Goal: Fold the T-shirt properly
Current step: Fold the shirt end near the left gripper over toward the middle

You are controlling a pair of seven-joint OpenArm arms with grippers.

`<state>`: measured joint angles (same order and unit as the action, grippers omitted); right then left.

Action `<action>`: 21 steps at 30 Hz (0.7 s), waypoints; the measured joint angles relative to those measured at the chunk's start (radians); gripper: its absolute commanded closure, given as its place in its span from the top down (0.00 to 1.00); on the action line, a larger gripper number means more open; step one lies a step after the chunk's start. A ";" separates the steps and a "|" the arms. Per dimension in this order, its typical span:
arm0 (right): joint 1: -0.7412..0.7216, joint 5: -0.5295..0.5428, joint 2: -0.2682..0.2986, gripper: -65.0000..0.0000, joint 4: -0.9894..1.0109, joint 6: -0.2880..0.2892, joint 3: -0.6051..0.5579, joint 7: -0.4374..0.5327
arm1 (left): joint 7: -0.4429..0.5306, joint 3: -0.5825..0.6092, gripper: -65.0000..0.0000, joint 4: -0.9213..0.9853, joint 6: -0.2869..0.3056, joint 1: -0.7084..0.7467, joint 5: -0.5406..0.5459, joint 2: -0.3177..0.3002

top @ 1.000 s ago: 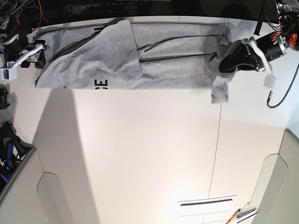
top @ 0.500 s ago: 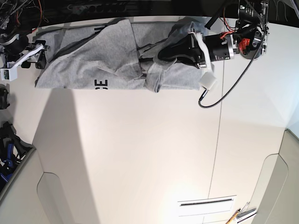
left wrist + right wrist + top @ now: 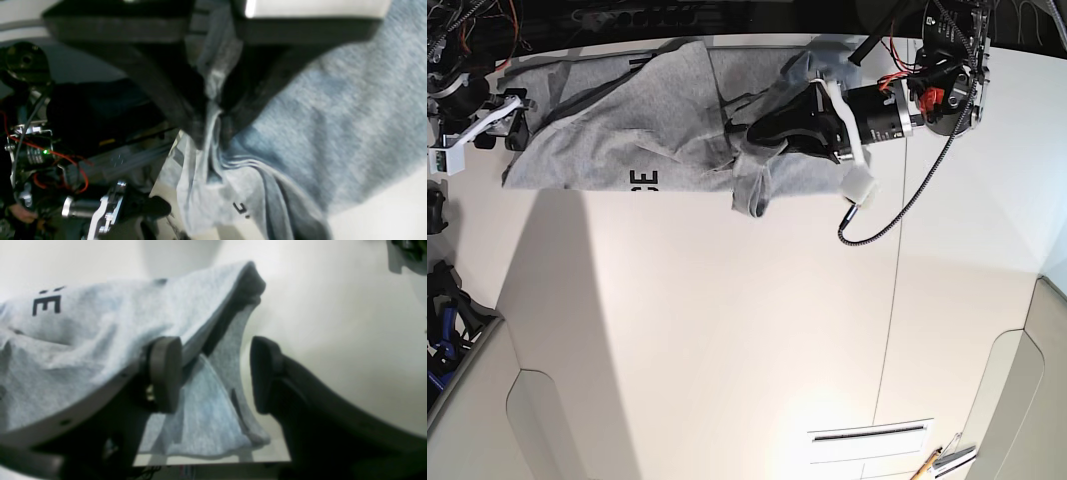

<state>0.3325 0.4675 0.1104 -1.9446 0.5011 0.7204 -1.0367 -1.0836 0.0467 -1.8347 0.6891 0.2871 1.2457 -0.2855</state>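
- The T-shirt [image 3: 667, 120] lies along the far edge of the white table [image 3: 747, 330], spread from the far-left corner to about the middle of that edge, rumpled and partly doubled over itself.
- Its right-hand portion is pulled back over the rest of the cloth, and a loose end [image 3: 749, 190] hangs down toward the table's centre.
- Black block lettering [image 3: 642, 181] shows at the near hem of the shirt, left of the middle; in the right wrist view the same letters [image 3: 46, 305] sit on the upper fold.
- The left gripper [image 3: 745, 132] reaches in from the far-right side and sits over the cloth near the middle of the far edge.
- In the left wrist view its fingers [image 3: 173, 96] are pressed together on a bunched ridge of grey fabric [image 3: 213, 100], which runs up between them and fans out below; the left gripper [image 3: 211, 126] is clamped on the T-shirt.
- A black cable [image 3: 897, 210] loops from that arm down over the table.
- The right gripper [image 3: 512, 125] sits at the far-left corner, at the shirt's left end.
- In the right wrist view its jaws stand apart, with a clear gap between the pads [image 3: 165, 373]. The cloth lies beneath the left finger, and more of it lies on the table behind the gap; nothing is pinched there.
- A yellow-handled tool [image 3: 927, 464] lies at the near edge, toward the right corner.
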 measured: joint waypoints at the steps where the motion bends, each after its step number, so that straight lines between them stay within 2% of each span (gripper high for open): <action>1: 0.000 0.000 0.000 0.50 0.000 0.000 0.000 0.000 | 0.000 0.000 0.43 0.000 0.000 0.000 0.000 0.004; 12: 0.000 -0.001 0.000 0.50 0.000 0.000 0.000 0.000 | 0.011 0.001 0.44 0.000 0.000 0.000 0.000 0.019; 17: 0.000 -0.080 0.001 0.50 0.000 0.000 0.007 0.008 | 0.011 0.001 0.44 0.000 0.000 0.000 0.000 0.019; 21: 0.000 -0.008 0.060 0.50 0.032 0.000 0.033 0.019 | 0.010 0.001 0.44 0.000 0.000 0.000 -0.016 0.017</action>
<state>0.3321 0.4599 0.1699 -1.9129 0.5007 0.7536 -1.0176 -1.0733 0.0475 -1.8343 0.6891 0.2874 1.2297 -0.2684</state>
